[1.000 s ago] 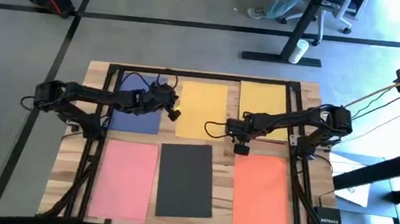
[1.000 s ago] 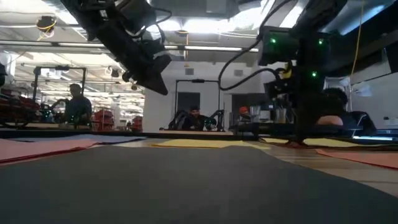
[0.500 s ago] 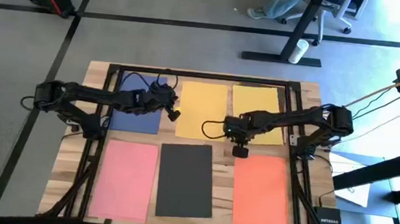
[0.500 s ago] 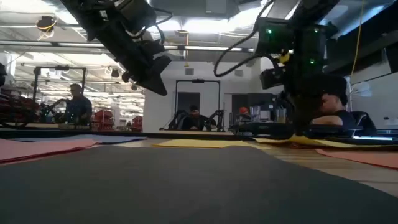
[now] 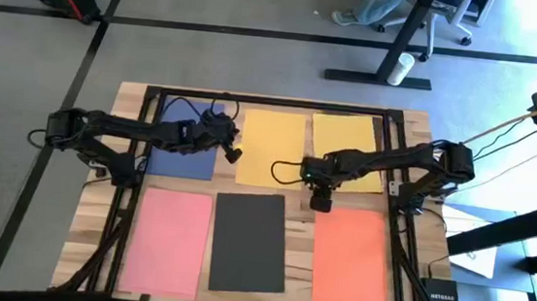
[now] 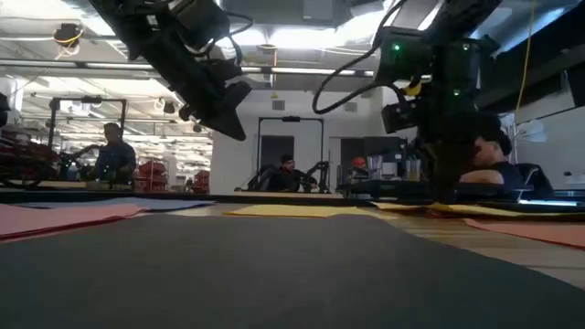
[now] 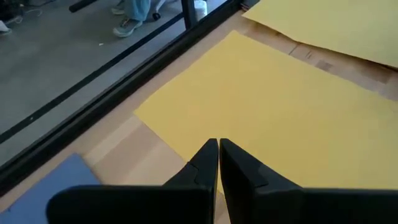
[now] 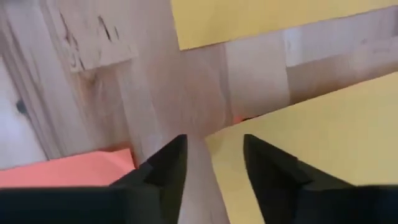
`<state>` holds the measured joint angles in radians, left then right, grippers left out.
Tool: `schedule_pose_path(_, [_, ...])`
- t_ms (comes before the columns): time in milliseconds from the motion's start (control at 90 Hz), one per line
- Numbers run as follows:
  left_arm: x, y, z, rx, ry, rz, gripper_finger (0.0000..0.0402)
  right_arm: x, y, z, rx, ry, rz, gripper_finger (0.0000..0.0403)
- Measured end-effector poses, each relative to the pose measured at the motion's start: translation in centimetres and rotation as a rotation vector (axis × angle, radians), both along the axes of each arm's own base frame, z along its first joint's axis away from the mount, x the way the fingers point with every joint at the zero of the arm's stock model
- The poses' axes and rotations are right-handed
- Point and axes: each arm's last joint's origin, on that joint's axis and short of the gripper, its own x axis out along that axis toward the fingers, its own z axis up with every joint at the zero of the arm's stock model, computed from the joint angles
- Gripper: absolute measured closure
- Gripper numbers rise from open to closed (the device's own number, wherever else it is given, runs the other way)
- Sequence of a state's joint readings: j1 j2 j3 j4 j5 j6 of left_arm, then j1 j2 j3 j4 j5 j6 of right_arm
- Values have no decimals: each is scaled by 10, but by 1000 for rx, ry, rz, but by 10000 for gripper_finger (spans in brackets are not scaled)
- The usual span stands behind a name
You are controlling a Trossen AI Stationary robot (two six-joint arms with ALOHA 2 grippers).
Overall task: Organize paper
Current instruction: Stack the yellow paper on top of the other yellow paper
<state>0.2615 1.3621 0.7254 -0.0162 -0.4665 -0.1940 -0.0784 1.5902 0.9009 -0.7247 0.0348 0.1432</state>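
Observation:
Six sheets of paper lie flat on the wooden table: blue, yellow and a second yellow along the far side, pink, black and orange along the near side. My left gripper is shut and hangs raised over the middle yellow sheet's left edge. My right gripper is open and stands down at the table, at the second yellow sheet's near left corner. My right gripper points down with its fingers spread at the second yellow sheet's near left corner. One finger stands on the sheet just inside that corner, the other on the bare wood beside it. The sheet lies flat on the table.
A black metal frame runs round the table's far side, with rails down both sides. A cable lies over the middle yellow sheet. A strip of bare wood separates the far and near rows. People sit in the room behind.
My right gripper has gone a little to the left, low on the table. The second yellow sheet has slid left with it, flat all the while, and now lies close beside the middle yellow sheet.

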Motion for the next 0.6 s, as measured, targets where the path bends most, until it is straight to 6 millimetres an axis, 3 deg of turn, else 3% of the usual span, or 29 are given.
schedule_pose_path(256, [0,0,0,0,1,0,402,-9,0,-12,-4,31,-59,244])
schedule_pose_path(356, [0,0,0,0,1,0,402,-12,0,-16,-12,41,-65,286])
schedule_pose_path(500, [0,0,0,0,1,0,402,-10,-2,-15,-95,24,-69,382])
schedule_pose_path(600, [0,0,0,0,1,0,402,-6,-3,-12,-97,-4,-54,391])
